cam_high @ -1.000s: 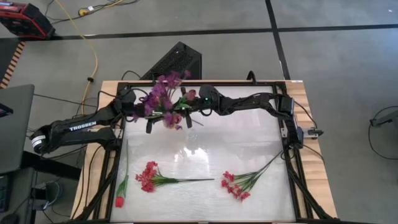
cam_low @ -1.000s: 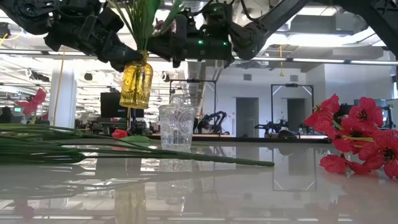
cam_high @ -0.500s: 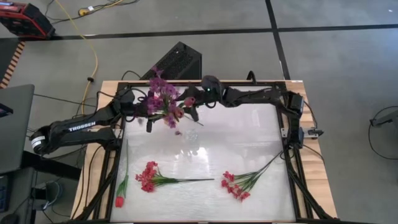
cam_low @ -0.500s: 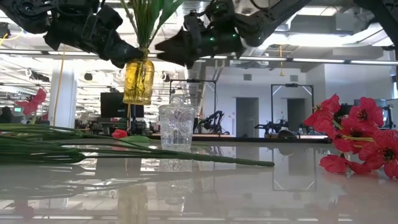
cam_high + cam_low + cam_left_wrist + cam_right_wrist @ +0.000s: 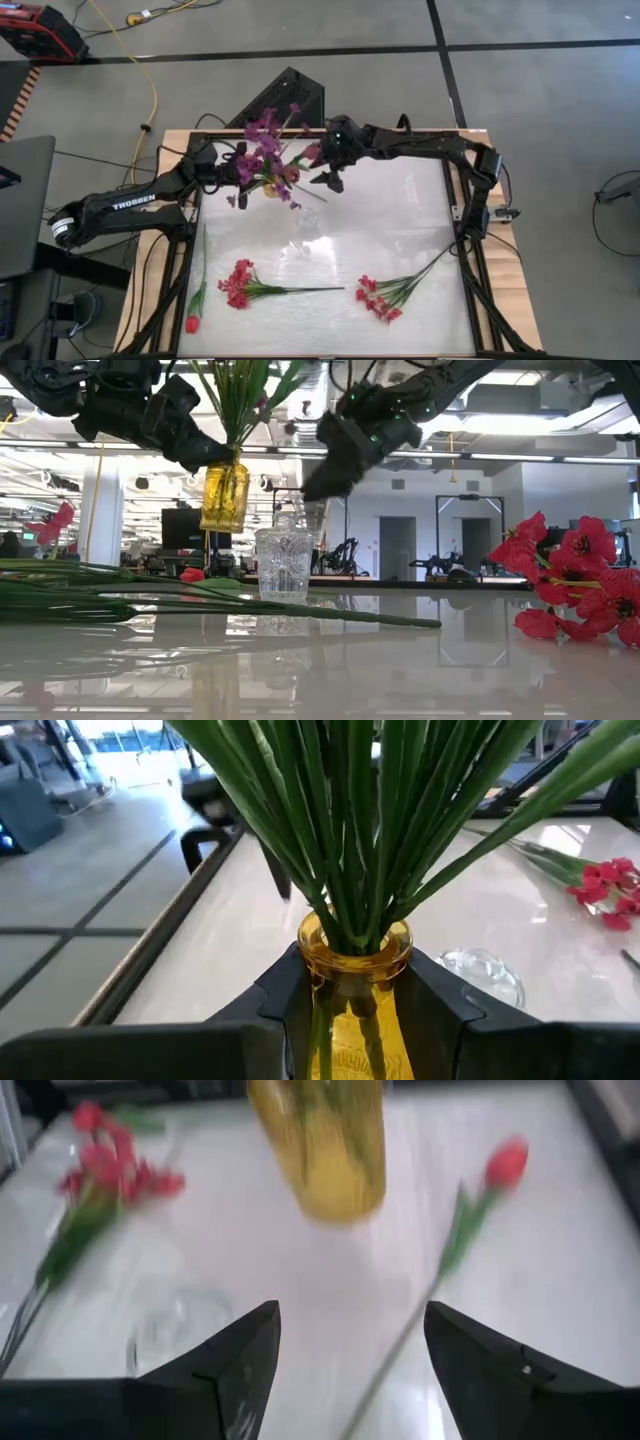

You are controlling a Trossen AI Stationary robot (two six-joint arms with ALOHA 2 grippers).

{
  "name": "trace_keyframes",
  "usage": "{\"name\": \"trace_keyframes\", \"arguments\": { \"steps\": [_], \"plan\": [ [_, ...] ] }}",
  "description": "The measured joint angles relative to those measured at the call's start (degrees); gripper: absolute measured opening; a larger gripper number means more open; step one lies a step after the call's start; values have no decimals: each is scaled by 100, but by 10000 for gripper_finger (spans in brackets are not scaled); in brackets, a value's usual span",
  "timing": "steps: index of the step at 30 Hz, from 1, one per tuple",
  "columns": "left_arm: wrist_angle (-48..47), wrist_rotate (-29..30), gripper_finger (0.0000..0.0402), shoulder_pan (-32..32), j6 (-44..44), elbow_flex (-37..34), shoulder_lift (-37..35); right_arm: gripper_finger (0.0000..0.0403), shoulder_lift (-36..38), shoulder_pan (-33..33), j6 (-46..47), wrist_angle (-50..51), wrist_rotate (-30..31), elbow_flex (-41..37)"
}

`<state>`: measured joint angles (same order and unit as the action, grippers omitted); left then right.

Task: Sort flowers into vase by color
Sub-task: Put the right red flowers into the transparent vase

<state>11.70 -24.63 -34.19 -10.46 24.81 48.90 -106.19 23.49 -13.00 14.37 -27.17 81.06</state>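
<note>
Amber glass vase (image 5: 356, 982) clamped in left gripper (image 5: 356, 1010), airborne.

On the worktop (image 5: 400, 240), seen from above, the left gripper (image 5: 238, 172) sits near eleven o'clock, its jaws closed around a vase (image 5: 224, 496) held in the air above the surface, with a bunch of blossom sprays (image 5: 266, 150) standing in it. The right gripper (image 5: 330, 178) hangs just beside it toward twelve o'clock, jaws apart, clear of the vase. A glass vase (image 5: 284, 563) stands on the worktop below and between them. A single tulip (image 5: 195, 300) lies at eight o'clock, one spray (image 5: 250, 286) at seven, another spray (image 5: 392, 294) at five
</note>
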Motion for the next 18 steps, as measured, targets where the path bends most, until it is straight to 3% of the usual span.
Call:
{"name": "trace_keyframes", "arguments": {
  "steps": [8,13,18],
  "plan": [
    [2928,226,99,-1,323,-757,938,276,9,172,277,239,18,-743],
    [3790,382,99,-5,361,-541,2099,276,205,297,460,229,201,-1261],
    [4804,439,99,-5,391,15,3401,276,854,383,809,-284,643,-2052]
  ]
}}
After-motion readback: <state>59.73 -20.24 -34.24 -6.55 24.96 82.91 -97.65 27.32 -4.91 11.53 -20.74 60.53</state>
